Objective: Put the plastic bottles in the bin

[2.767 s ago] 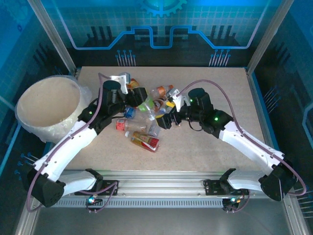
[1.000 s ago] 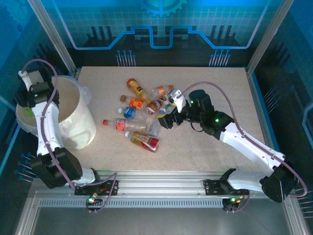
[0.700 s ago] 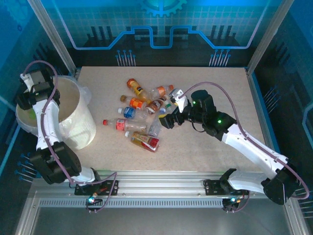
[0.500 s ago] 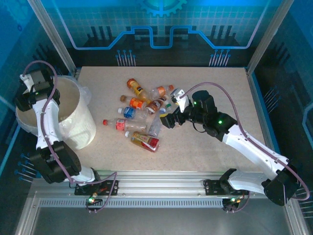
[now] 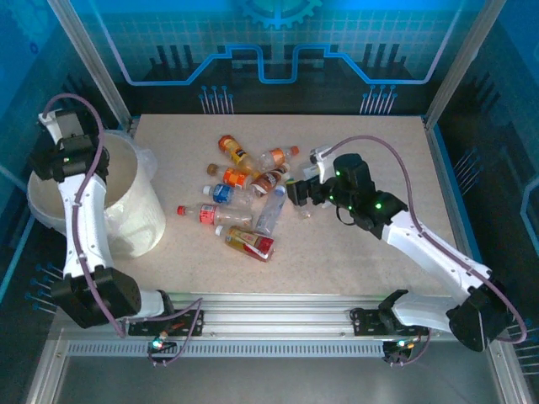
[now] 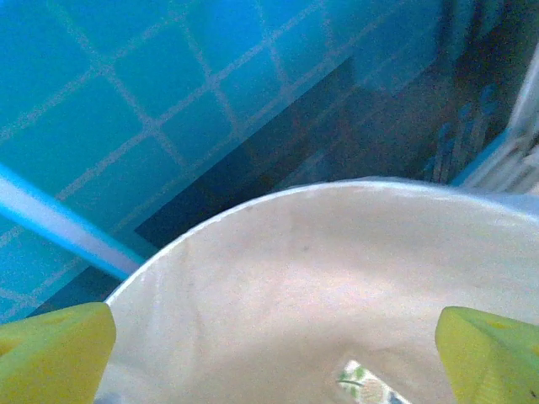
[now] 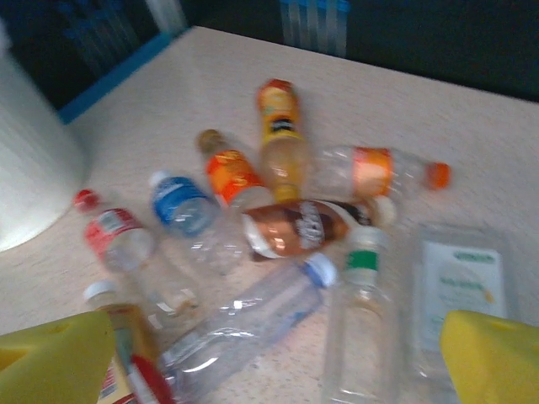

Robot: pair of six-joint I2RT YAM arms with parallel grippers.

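Left claw [image 6: 269, 353] spread wide above bin [image 5: 139, 220] at left edge of desk [image 5: 370, 143], right claw [image 7: 274, 358] spread, empty, over plastic bottles [image 5: 244, 241] lying flat mid-scene.

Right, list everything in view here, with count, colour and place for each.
plastic bottles: about nine, clear, orange or brown, with red, blue, orange or green labels; lying in a loose pile mid-table.
flat clear pack: one, white-green label; at the pile's edge beside the green-banded bottle.
bin: one, cream-white with a clear liner; at the table's left edge.
labelled item: one, green and white; inside the bin, too cropped to identify.
table: one, speckled beige.
left claw: yellow fingertips, open, over the bin's mouth.
right claw: yellow fingertips, open, above the bottle pile.
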